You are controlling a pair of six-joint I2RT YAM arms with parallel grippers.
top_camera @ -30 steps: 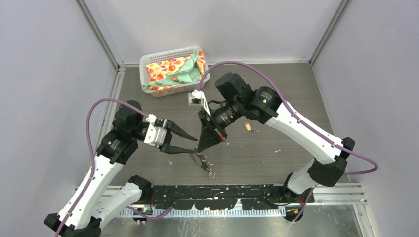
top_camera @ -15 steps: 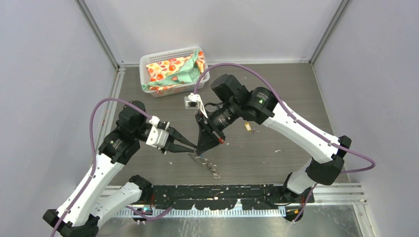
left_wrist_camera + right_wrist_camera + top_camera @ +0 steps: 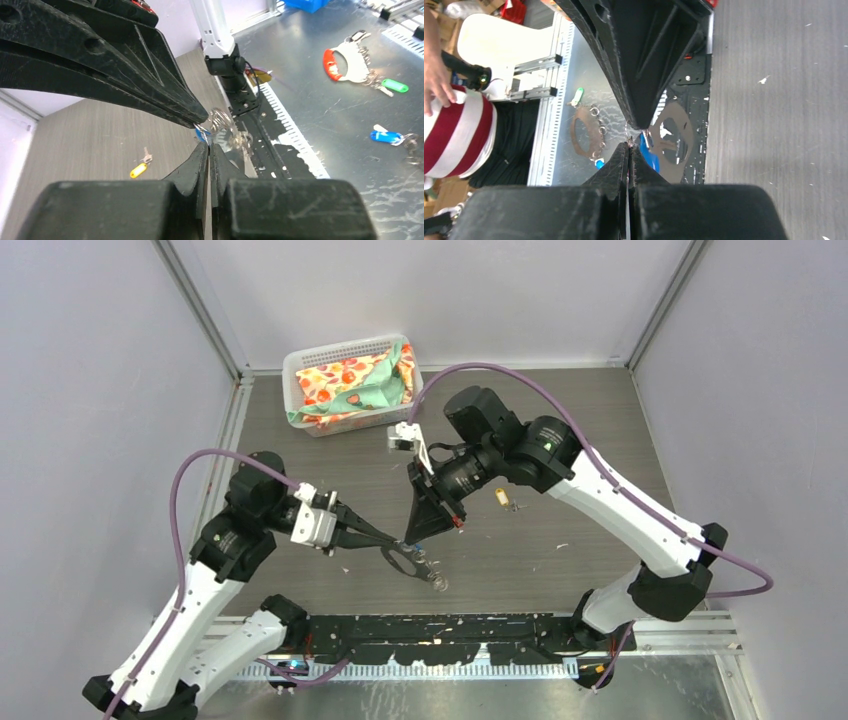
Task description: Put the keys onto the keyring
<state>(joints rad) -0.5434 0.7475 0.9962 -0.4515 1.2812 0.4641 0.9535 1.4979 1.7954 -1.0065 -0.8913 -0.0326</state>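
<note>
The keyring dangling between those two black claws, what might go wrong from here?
1. The keyring hangs from the shut right gripper; a small slip could drop it.
2. The left gripper is shut right beside it, at the blue key. The two sets of tips nearly touch, so a pull from either arm might twist something loose.

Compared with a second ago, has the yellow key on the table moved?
No. The yellow key lies in the same spot, equally far from the basket in the top view.
</note>
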